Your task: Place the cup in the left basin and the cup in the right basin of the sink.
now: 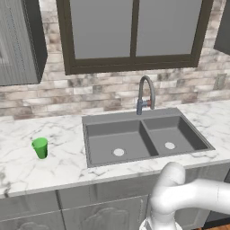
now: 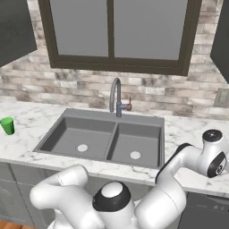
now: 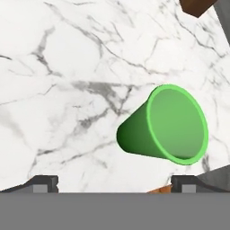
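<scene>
Fingers (image 3: 115,183) spread fully wide, holding nothing, poised above green cup (image 3: 164,124) standing upright on marble table (image 3: 67,67). Cup looks light, rigid, smooth plastic; likely slippery. Best pinched across rim. Both sink (image 1: 143,137) basins bare.

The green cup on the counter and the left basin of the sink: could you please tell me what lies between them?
Nothing but bare marble counter lies between the green cup and the left basin; the left base view shows that stretch plainly.
</scene>
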Controlling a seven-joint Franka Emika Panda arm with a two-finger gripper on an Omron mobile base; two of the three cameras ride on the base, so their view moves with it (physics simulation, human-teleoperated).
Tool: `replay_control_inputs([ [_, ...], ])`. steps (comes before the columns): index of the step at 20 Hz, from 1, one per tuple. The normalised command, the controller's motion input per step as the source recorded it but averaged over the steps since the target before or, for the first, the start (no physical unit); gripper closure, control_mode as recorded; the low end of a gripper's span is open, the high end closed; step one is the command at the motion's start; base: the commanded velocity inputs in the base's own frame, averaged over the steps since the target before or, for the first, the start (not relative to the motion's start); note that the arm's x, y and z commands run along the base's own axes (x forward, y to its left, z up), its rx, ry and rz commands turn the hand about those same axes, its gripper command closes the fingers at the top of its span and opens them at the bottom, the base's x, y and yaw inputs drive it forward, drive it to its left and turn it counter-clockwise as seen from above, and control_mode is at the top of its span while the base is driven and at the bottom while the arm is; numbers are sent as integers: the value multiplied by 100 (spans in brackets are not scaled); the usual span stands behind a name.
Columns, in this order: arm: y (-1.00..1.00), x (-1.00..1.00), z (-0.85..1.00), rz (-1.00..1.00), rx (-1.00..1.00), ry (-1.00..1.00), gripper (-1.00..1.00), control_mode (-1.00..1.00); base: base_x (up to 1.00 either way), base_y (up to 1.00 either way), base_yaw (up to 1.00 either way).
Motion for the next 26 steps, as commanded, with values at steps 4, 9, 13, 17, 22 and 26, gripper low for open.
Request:
replay_control_inputs([
  [4, -9, 0, 14, 0, -7, -1, -100, -100, 0, 0, 0],
  [9, -10, 3, 9, 0, -5, 0, -100, -100, 0, 0, 0],
  [13, -13, 22, 0, 0, 0, 0, -100, -100, 0, 0, 0],
  [17, -15, 31, -10, 0, 0, 0, -100, -100, 0, 0, 0],
  [22, -15, 32, -11, 0, 0, 0, -100, -100, 0, 0, 0],
  [26, -12, 17, -26, 0, 0, 0, -100, -100, 0, 0, 0],
])
